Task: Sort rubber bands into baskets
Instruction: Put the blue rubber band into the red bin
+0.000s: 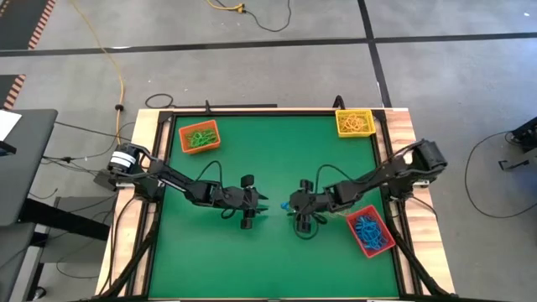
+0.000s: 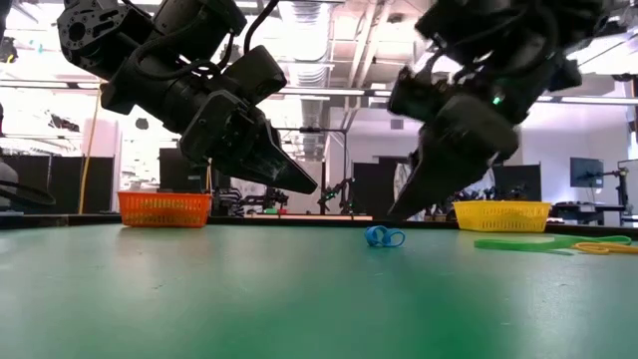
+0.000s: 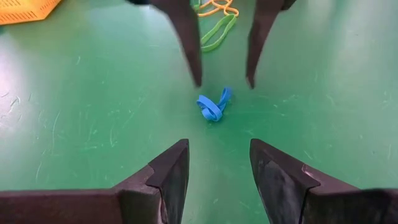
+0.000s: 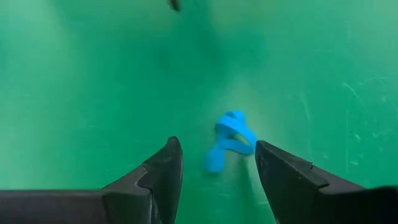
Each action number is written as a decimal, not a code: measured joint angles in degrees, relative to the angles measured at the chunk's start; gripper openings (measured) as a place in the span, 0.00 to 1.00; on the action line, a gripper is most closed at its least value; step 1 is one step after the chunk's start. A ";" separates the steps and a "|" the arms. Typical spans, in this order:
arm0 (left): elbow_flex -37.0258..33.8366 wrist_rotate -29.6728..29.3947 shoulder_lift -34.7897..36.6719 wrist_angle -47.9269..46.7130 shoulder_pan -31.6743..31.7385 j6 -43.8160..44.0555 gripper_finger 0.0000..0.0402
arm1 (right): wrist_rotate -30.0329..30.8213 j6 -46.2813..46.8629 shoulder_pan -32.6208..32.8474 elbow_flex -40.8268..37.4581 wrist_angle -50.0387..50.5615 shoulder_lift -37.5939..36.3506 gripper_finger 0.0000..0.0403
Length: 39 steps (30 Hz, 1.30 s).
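A crumpled blue rubber band (image 3: pixel 213 104) lies flat on the green table, between my two grippers near its middle. My right gripper (image 4: pixel 216 149) is open and slants down over the band (image 4: pixel 231 140). Its fingertips stand on either side of the band, just above the table (image 2: pixel 399 211). My left gripper (image 3: pixel 219 149) is open too. It faces the band from the table's left and hangs above the surface (image 2: pixel 304 184). The orange basket (image 1: pixel 200 136) holds green bands, the yellow basket (image 1: pixel 353 122) holds yellow ones, and the red basket (image 1: pixel 370 231) holds blue ones.
A loose green band (image 3: pixel 217 31) and a yellow band (image 3: pixel 214 7) lie on the table beyond the blue one, toward the right edge. The baskets stand at the far left corner, the far right corner and the near right side. The arms' cables hang close over the table's middle.
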State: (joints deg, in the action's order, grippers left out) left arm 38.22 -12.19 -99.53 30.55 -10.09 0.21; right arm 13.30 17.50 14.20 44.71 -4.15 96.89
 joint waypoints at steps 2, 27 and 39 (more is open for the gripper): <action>0.00 0.00 0.00 0.00 -0.01 0.00 0.40 | -0.02 0.02 -0.67 0.00 -0.72 1.55 0.56; 0.00 -0.02 0.00 -0.15 0.00 0.02 0.40 | -0.45 -2.48 3.62 1.14 8.15 -3.68 0.04; 0.00 -0.02 0.00 -0.13 -0.01 -0.15 0.40 | -3.19 15.96 14.75 1.16 37.83 -26.01 0.04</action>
State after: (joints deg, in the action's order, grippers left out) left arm 38.22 -12.21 -99.53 30.41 -10.10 0.05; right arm 10.11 33.45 28.95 45.87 33.68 70.88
